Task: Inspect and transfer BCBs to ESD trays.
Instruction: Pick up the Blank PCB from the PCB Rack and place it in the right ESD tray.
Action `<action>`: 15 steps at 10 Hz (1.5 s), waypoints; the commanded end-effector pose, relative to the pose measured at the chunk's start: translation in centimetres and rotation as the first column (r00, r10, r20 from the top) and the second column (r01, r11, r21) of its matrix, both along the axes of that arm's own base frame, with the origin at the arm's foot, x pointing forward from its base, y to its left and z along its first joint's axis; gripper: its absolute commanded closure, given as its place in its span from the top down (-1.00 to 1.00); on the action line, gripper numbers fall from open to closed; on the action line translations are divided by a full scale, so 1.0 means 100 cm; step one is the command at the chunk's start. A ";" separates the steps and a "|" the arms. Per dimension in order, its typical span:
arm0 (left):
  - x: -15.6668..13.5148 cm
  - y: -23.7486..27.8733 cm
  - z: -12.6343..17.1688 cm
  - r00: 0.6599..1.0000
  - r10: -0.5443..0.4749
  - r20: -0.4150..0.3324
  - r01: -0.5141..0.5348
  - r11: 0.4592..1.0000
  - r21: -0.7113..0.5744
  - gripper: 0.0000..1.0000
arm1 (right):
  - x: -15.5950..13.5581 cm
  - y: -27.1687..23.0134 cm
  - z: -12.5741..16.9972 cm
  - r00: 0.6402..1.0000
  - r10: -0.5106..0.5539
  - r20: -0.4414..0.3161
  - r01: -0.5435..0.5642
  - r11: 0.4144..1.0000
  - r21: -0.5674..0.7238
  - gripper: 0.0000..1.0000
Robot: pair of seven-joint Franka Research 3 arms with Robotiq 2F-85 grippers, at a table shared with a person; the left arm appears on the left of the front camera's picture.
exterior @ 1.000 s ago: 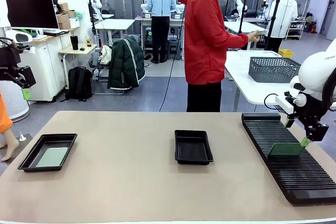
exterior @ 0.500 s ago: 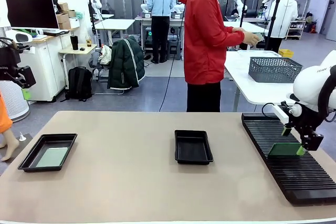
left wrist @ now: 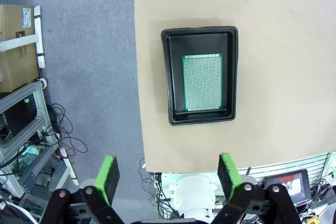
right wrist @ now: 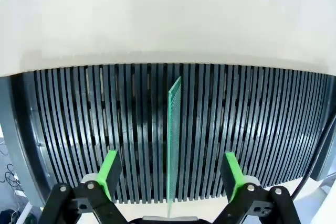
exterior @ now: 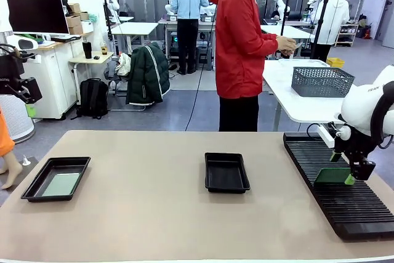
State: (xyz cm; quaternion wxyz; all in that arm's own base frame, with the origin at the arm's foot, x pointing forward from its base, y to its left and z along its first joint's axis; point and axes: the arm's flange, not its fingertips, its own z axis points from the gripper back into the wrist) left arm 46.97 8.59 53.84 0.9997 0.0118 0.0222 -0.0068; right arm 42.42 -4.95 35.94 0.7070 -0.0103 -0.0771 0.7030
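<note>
All views are bright and evenly lit, probably from ceiling lamps. The shadow beside the middle tray [exterior: 227, 173] is soft and short. The front view is sharp. In the right wrist view the rack [right wrist: 79, 129] bends strongly toward the edges.

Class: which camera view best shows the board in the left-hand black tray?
Left wrist view: straight down on the board, its hole grid sharp inside the tray. Front view gives it small, pale, slanted.
</note>
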 end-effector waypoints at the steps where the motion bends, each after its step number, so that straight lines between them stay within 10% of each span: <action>1: 0.000 0.001 0.000 1.000 0.001 0.003 -0.001 1.000 0.000 1.00 | -0.001 0.000 0.001 1.000 0.016 -0.005 -0.016 1.000 0.001 1.00; 8: 0.000 0.001 0.000 1.000 0.001 0.003 -0.001 1.000 0.000 1.00 | 0.001 0.001 0.000 1.000 0.005 0.004 -0.005 1.000 0.000 1.00; 15: 0.000 0.001 0.000 1.000 0.001 0.003 -0.001 1.000 0.000 1.00 | -0.001 0.000 -0.005 0.999 -0.017 0.035 0.017 1.000 0.011 0.20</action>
